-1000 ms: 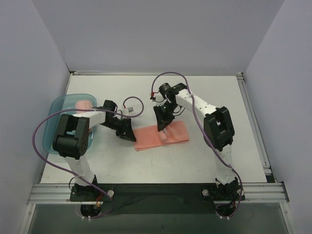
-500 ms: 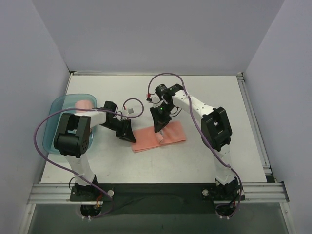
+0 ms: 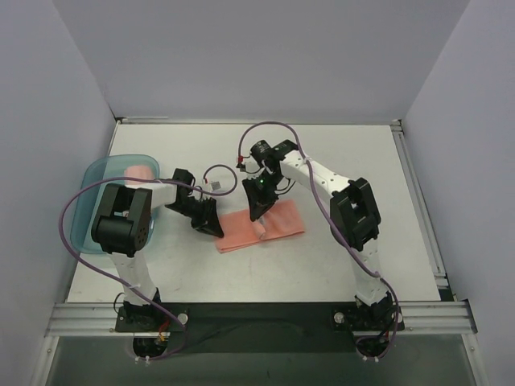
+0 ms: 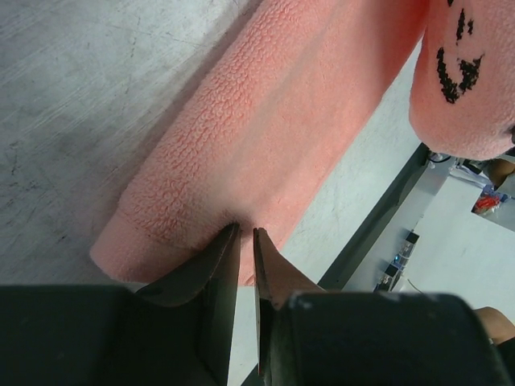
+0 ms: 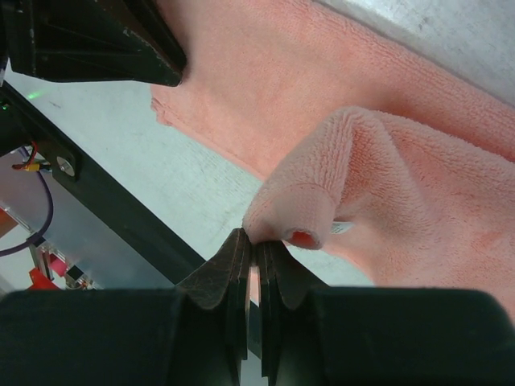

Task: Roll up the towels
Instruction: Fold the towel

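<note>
A salmon-pink towel (image 3: 282,221) lies flat in the middle of the table, with its right part folded over and its end held up. My right gripper (image 3: 258,215) is shut on the end of that part (image 5: 322,201), its fingertips pinching the fabric's edge. My left gripper (image 3: 214,228) sits at the towel's left end (image 4: 273,145), jaws nearly together and tips nipping the pile. A second towel, rolled up (image 3: 138,172), rests in the teal tray.
The translucent teal tray (image 3: 84,205) stands at the left edge of the table beside the left arm. Purple cables loop above both arms. A black rail (image 3: 265,314) runs along the near table edge.
My right gripper has carried the folded part leftward over the towel, and the whole towel has slid a little to the left. The left jaws have narrowed slightly.
</note>
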`<action>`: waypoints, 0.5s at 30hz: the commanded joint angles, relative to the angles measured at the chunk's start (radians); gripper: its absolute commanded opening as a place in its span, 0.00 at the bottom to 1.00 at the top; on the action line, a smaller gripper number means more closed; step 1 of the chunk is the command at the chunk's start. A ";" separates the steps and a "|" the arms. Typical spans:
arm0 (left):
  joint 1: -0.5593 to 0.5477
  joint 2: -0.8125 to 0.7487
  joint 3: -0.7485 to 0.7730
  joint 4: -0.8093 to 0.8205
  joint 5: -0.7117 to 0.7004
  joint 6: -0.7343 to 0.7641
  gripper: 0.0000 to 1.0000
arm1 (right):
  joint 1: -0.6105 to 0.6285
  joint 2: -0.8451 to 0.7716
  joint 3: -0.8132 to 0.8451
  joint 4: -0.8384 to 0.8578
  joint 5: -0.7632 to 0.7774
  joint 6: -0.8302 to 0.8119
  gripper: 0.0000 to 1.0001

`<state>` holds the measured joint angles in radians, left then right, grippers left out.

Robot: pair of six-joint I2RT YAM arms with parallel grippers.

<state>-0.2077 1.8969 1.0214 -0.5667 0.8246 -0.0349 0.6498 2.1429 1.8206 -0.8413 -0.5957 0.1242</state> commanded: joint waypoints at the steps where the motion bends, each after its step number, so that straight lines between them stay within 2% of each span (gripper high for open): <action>1: -0.001 0.021 0.006 0.027 -0.008 0.006 0.24 | 0.007 0.008 0.046 -0.039 -0.029 0.015 0.00; 9: -0.001 0.014 0.005 0.025 -0.004 0.006 0.24 | 0.013 0.071 0.069 -0.038 -0.035 0.015 0.00; 15: 0.033 -0.033 -0.018 0.024 0.007 0.007 0.36 | 0.016 0.098 0.078 -0.039 -0.050 0.017 0.00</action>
<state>-0.1997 1.8973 1.0195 -0.5667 0.8440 -0.0425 0.6563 2.2414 1.8664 -0.8402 -0.6121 0.1314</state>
